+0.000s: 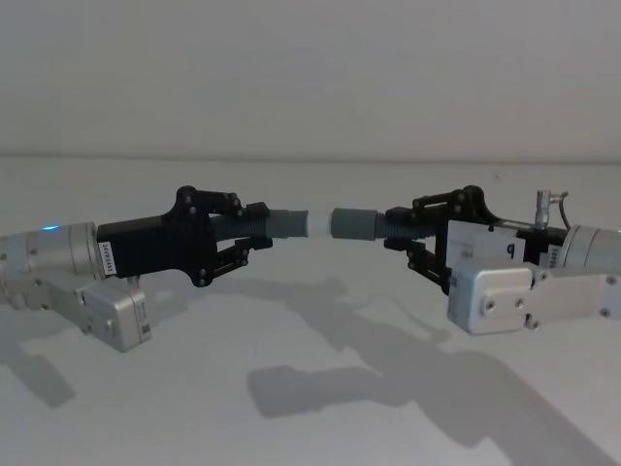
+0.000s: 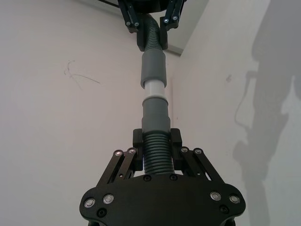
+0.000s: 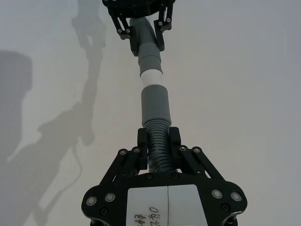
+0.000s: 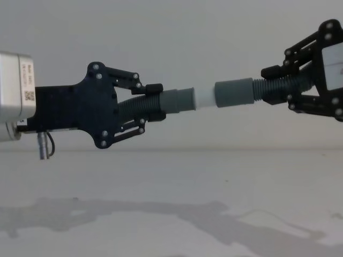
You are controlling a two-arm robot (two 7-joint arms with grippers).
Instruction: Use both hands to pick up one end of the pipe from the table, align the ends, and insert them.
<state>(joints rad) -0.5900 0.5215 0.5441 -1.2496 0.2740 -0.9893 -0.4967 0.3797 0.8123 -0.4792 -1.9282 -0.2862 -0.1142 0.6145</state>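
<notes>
**Two ribbed hose pieces held end to end above the bench**

Two short dark-grey ribbed plastic hose pieces are held in the air over the plain matte white bench (image 1: 310,408), one in each of two grippers. The left black two-finger linkage gripper (image 1: 260,225), on a silver cylindrical arm, has its jaws closed on the corrugated body of the left hose piece (image 4: 140,107); this piece ends in a smooth stepped grey cuff (image 4: 179,100) with a narrower whitish tip (image 4: 203,98). The right black linkage gripper (image 1: 396,227), with visible screws at its joints, has its jaws closed on the ribbed body of the right hose piece (image 4: 276,88); this piece ends in a wider, plain grey sleeve (image 4: 233,92).

The two cuffs face each other between the grippers. In the chest view the whitish tip touches or just enters the mouth of the sleeve; in the head view too no gap is seen between them. Both pieces lie roughly along one line, each curving slightly behind its cuff. In the left wrist view the ribs (image 2: 156,155) are regular, closely spaced rings. Soft shadows of both arms fall on the bench beneath
</notes>
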